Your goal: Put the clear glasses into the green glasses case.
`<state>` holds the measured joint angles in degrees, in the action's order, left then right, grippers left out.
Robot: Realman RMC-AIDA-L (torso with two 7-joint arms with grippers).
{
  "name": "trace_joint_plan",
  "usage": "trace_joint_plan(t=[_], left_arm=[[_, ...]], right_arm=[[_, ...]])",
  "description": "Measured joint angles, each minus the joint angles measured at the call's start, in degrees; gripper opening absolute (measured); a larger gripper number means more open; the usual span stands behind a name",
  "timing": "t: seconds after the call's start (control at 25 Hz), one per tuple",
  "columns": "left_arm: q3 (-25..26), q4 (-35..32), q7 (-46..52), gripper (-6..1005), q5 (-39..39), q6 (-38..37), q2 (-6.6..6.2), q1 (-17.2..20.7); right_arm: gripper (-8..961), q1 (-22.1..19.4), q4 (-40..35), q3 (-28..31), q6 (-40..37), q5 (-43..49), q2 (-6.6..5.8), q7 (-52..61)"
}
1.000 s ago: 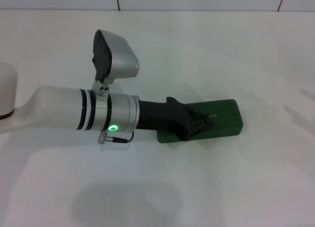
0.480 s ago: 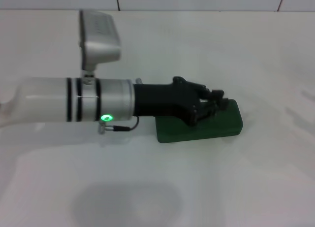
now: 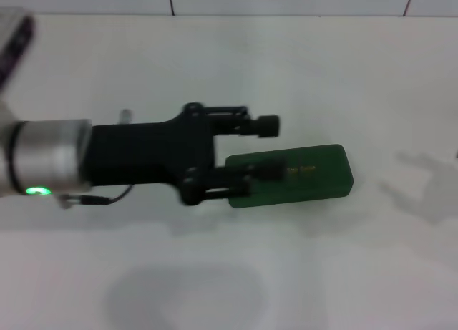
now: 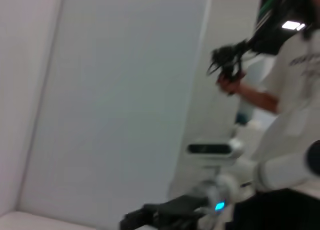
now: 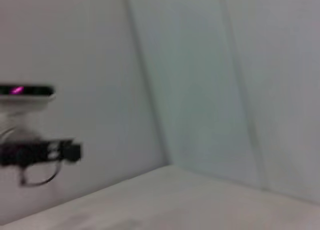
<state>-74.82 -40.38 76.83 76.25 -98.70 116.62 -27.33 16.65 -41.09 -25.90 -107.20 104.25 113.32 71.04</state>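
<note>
Spread wide apart, the jaws of the left gripper point(image 3: 266, 148) hold nothing. Seen from the head camera, this black gripper reaches in from the left side of the white table point(image 3: 229, 273). One finger point(image 3: 266, 125) sticks out over bare table on the far side of the green glasses case point(image 3: 304, 175). The other finger lies over the left end of the case lid; whether it touches the lid cannot be told. Behind the gripper, the silver wrist carries a small green light.

The green glasses case lies flat on the table, closed, long side running left to right, with small gold lettering on its lid. With the lid shut, nothing of its inside shows, and the clear glasses cannot be seen in any view. A faint grey shadow falls on the table to the right of the case. A tiled wall edge runs along the far side of the table.

From the left wrist camera, the picture points away from the table, toward a pale wall panel. A person in a white shirt point(image 4: 295, 115) stands at one side, holding up a dark handheld device. A second robot arm with a blue light shows low down.

From the right wrist camera, mostly pale wall and a strip of table show. A distant black gripper with its fingers apart appears at the edge, under a bar with a pink light. The right gripper's own jaws are not visible, so their state cannot be told.
</note>
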Motion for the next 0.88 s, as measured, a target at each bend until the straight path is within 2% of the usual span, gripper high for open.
trace_joint_plan(t=[0.08,0.2,0.36,0.56,0.72,0.88], left_arm=[[1.0,0.2,2.0,520,0.0,-3.6,-1.32,0.3],[1.1,0.7,2.9,580,0.0,-6.9,-2.18,0.7],[1.2,1.0,2.0,632,0.9,-7.4,-2.12,3.1],[2.4,1.2,0.1,713,3.0,-7.1,-1.53,5.6],[5.2,1.2,0.0,781,5.3,-7.0,-1.30,6.5],[6.7,1.1,0.4,849,7.4,-7.1,-1.59,6.3]], right_arm=[[705,0.7,-0.1,-3.6,-0.4,0.0,0.55,0.2],[743,1.9,-0.2,-8.6,-1.1,-0.2,1.77,0.5],[793,3.4,0.0,-14.5,-4.3,-3.3,2.41,0.6],[848,4.4,-0.4,-21.2,-6.0,-9.0,2.33,1.7],[869,5.6,-1.0,-22.2,-7.1,-9.8,2.22,2.6],[868,7.0,-0.7,-23.9,-6.4,-9.8,2.46,2.8]])
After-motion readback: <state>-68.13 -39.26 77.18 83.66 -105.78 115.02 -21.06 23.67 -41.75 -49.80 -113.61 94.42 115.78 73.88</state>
